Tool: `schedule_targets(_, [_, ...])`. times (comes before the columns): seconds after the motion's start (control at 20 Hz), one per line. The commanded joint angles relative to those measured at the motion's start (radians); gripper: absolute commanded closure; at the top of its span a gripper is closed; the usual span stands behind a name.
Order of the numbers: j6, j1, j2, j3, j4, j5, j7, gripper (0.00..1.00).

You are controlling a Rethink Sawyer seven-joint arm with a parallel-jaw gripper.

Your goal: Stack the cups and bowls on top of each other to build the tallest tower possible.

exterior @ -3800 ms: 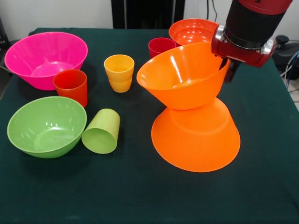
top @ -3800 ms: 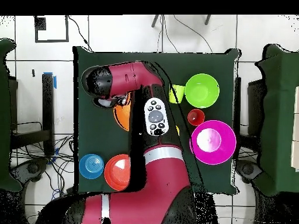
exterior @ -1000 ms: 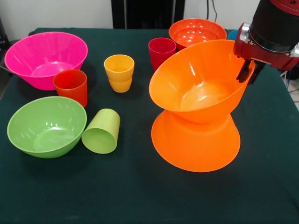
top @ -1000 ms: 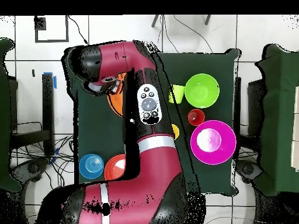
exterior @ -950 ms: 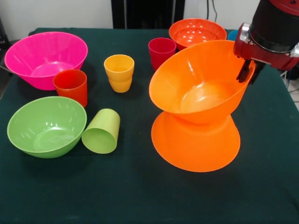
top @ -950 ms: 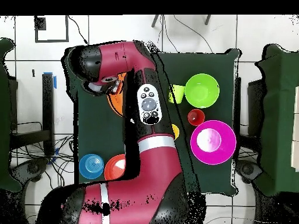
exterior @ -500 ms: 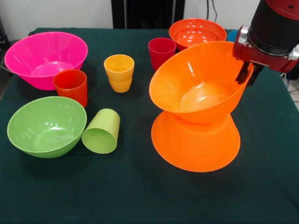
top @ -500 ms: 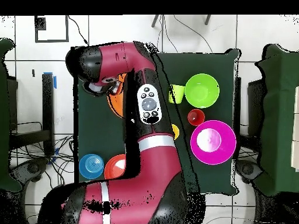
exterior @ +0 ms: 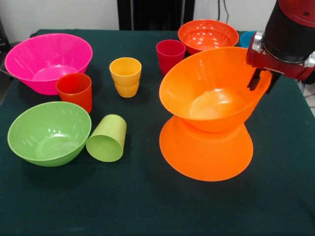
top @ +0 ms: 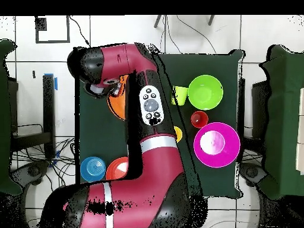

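On the dark green cloth-covered counter (exterior: 147, 206), a large flared orange plastic bowl (exterior: 206, 150) lies upside down right of centre. A second large flared orange bowl (exterior: 211, 91) sits mouth-up on its base, tipped toward the left. The red and black arm's claw (exterior: 262, 81) is at that upper bowl's right rim, one dark finger (exterior: 256, 79) inside the wall and the other outside, but whether it pinches the rim I cannot tell.

At the far left stands a large flared glossy pink bowl (exterior: 47, 61), with a small red-orange tumbler (exterior: 75, 91) just in front of it. A round lime green bowl (exterior: 49, 132) sits near left, and a lime green cup (exterior: 107, 138) lies on its side just beside it. A yellow-orange cup (exterior: 125, 76) and a magenta-red cup (exterior: 170, 54) stand upright farther back, near a round red-orange bowl (exterior: 207, 34). A small blue bowl (top: 93, 169) shows in the overhead view.
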State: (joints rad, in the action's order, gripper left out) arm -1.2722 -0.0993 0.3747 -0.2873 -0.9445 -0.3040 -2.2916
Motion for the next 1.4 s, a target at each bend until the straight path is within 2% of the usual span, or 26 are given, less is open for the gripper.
schedule_targets(0.05, [0.008, 0.016, -0.005, -0.083, 0.029, -0.056, 0.277, 0.0])
schedule_targets(0.35, [0.017, 0.033, 0.008, -0.064, 0.029, -0.082, 0.266, 0.0])
schedule_targets(1.4, [0.029, 0.019, 0.005, -0.073, 0.012, -0.074, 0.281, 0.0])
